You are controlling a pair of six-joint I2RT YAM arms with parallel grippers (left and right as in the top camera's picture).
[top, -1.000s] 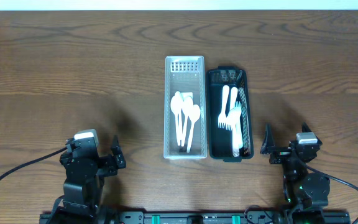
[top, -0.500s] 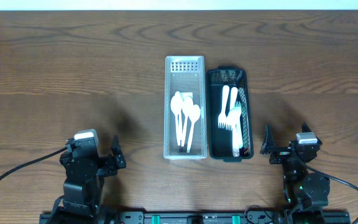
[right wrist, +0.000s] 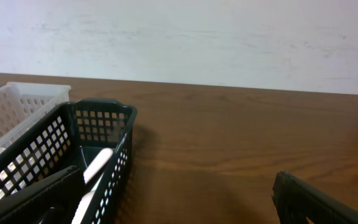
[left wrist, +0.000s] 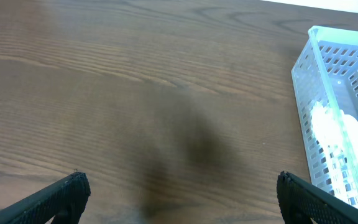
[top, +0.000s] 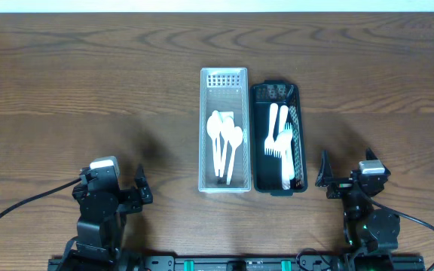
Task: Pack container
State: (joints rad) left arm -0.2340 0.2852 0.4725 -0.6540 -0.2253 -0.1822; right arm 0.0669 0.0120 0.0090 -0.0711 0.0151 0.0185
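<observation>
With spoons (top: 224, 143) in the white basket (top: 203, 128) and forks (top: 277, 140) in the black basket (top: 277, 91) mid-table (top: 89, 75), packing looks finished; left fingers (left wrist: 61, 196) and right fingers (right wrist: 309, 199) gape empty, so the next move likely needs only keeping clear.

— What sort of place is this?
— A robot lab bench, it seems: a wood-grain surface (top: 89, 75), a plain white wall (right wrist: 229, 37), a mounting rail (top: 232, 264) and cables (top: 22, 202) along the frame's bottom.
</observation>
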